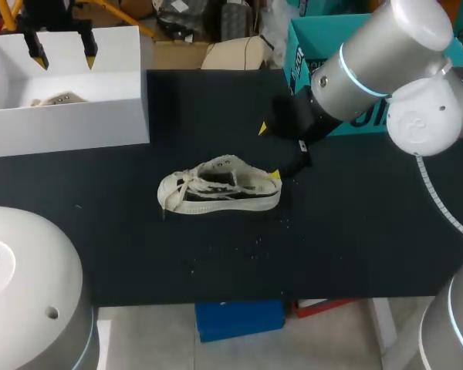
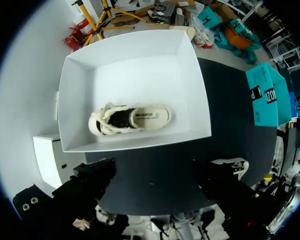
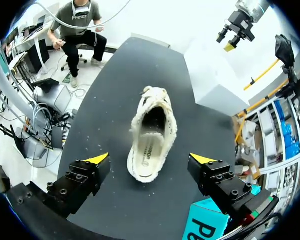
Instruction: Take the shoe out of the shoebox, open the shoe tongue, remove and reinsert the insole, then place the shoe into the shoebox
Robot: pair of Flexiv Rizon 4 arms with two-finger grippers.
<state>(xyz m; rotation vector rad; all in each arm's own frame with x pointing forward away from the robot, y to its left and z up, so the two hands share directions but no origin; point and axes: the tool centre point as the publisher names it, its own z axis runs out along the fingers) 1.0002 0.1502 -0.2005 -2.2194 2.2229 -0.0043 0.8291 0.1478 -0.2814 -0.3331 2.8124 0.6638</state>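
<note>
The left end effector shows its yellow tips in the head view and the right wrist view. In its own wrist view just the dark fingers appear, with the tips in frame but dark. From the head view the near wall of the shoebox hides most of the second sneaker, leaving a pale sliver. The grey joints of the right arm cover much of a teal carton at the far edge of the surface.

The surface is matte black, flecked with pale crumbs near the canvas sneaker. That sneaker is cream-white with a dark stripe along its rubber sole and loose pale laces. Its toe points toward my left and its heel toward the right end effector. The right wrist view looks into its dark opening, where a pale printed insole lies.

The shoebox is a white, open-topped rectangular carton at the far left of the surface. It holds only the second sneaker, which sits opening-up against the near wall of the box with its own printed insole showing.

The right end effector is spread wide at the heel of the canvas sneaker, one finger on each side, gripping nothing; its wrist view shows a gap on both sides. The left end effector hangs above the shoebox, fingers wide apart and empty.
</note>
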